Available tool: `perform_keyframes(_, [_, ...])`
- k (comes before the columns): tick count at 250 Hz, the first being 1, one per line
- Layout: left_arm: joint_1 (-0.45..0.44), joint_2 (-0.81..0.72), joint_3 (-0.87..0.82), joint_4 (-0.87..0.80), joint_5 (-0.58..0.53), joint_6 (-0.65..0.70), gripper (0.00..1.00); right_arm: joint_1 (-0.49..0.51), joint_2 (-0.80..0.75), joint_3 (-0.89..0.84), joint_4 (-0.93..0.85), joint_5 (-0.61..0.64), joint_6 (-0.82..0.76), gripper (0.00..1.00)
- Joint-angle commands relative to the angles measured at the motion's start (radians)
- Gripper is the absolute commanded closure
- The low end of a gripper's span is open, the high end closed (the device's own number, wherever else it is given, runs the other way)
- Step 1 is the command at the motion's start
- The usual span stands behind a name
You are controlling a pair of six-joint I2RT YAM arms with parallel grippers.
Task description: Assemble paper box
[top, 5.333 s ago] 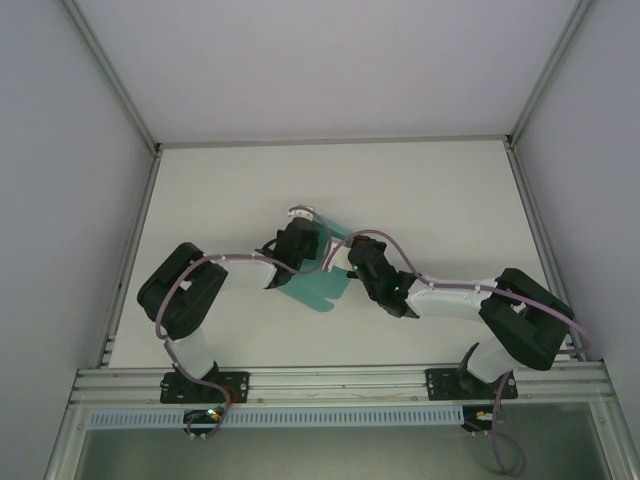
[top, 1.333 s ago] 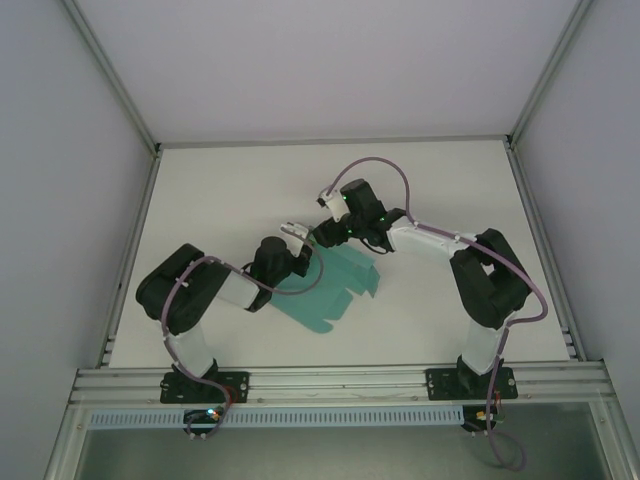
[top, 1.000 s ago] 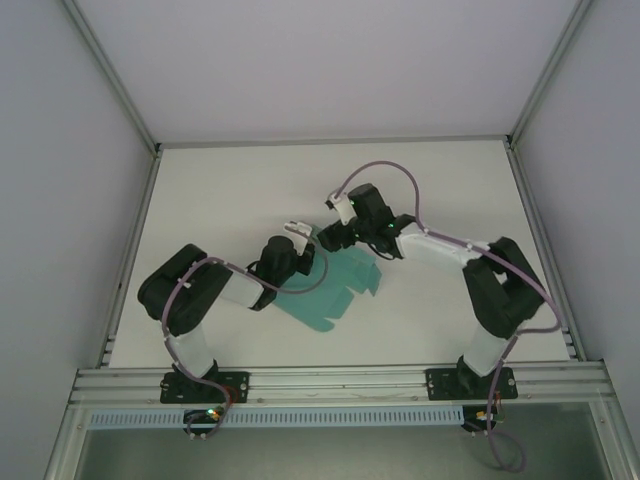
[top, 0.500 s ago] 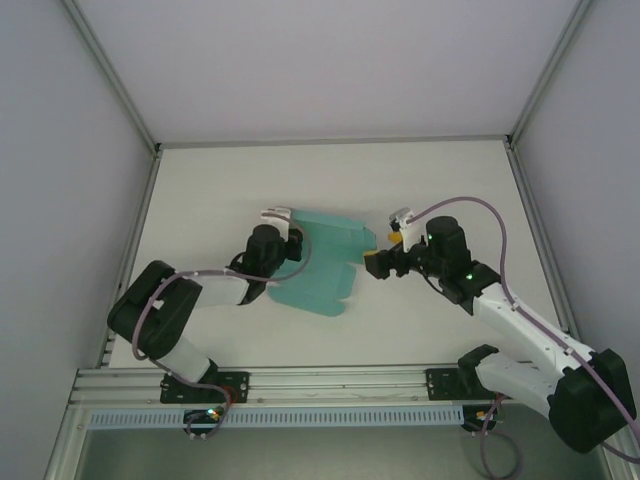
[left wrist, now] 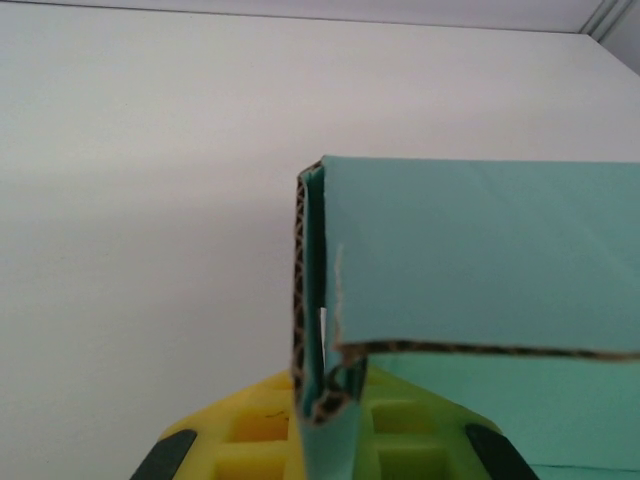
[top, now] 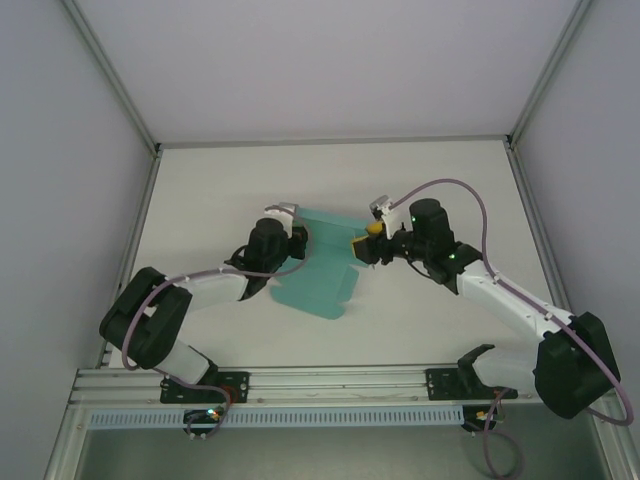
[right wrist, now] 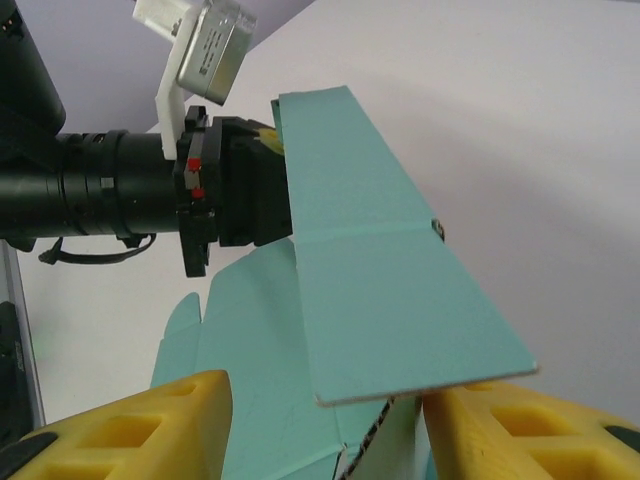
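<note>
The paper box (top: 315, 282) is a teal-green die-cut card lying mid-table, its far panel folded up into a low wall. My left gripper (top: 293, 233) is shut on the left end of that wall. The left wrist view shows the doubled card edge (left wrist: 312, 300) pinched between the yellow fingers (left wrist: 250, 440). My right gripper (top: 361, 250) is at the wall's right end. In the right wrist view its yellow fingers (right wrist: 150, 425) stand wide apart, with the raised panel (right wrist: 380, 290) between them, its corner close to the right-hand finger. The left gripper's black body (right wrist: 240, 185) shows beyond.
The white table (top: 440, 180) is walled at the back and both sides. An aluminium rail (top: 340, 382) carrying both arm bases runs along the near edge. The right arm's cable (top: 455, 190) arches above the table behind the gripper.
The right arm swung from over the card round to its right side, and has now moved left onto the raised wall's end. The left gripper keeps its hold and has shifted slightly.
</note>
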Motion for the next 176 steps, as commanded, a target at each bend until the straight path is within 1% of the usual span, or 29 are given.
perform_keyframes(1, [-0.007, -0.031, 0.041, -0.020, -0.015, -0.047, 1.00, 0.013, 0.001, -0.017, 0.031, 0.019, 0.014, 0.45])
perform_keyframes(19, [-0.006, -0.035, 0.053, -0.025, -0.004, -0.059, 1.00, 0.013, 0.001, -0.018, 0.040, 0.030, 0.015, 0.41])
perform_keyframes(47, [-0.006, -0.044, 0.055, -0.030, 0.009, -0.075, 1.00, 0.013, 0.007, -0.015, 0.030, 0.065, 0.008, 0.40])
perform_keyframes(66, [-0.006, -0.056, 0.049, -0.027, 0.020, -0.084, 1.00, 0.013, 0.019, -0.001, -0.004, 0.092, -0.006, 0.42])
perform_keyframes(86, [-0.008, -0.068, 0.050, -0.034, 0.037, -0.074, 1.00, 0.014, 0.029, 0.004, -0.002, 0.104, -0.012, 0.46])
perform_keyframes(95, [-0.007, -0.071, 0.052, -0.039, 0.041, -0.071, 1.00, 0.017, 0.034, 0.008, -0.001, 0.113, -0.012, 0.51])
perform_keyframes(114, [-0.010, -0.070, 0.057, -0.053, 0.046, -0.058, 1.00, 0.020, 0.043, 0.020, -0.002, 0.135, -0.017, 0.70])
perform_keyframes(128, [-0.010, -0.064, 0.066, -0.078, 0.027, -0.046, 1.00, 0.025, 0.044, 0.028, -0.002, 0.156, -0.020, 0.87])
perform_keyframes(134, [-0.010, -0.062, 0.068, -0.088, 0.014, -0.041, 1.00, 0.027, 0.043, 0.031, -0.004, 0.158, -0.022, 0.92])
perform_keyframes(151, [-0.008, -0.055, 0.070, -0.112, -0.045, -0.025, 1.00, 0.033, 0.027, 0.035, -0.008, 0.174, -0.022, 1.00])
perform_keyframes(176, [0.018, -0.042, 0.056, -0.129, -0.110, -0.023, 1.00, 0.044, -0.013, 0.036, -0.026, 0.234, -0.022, 1.00])
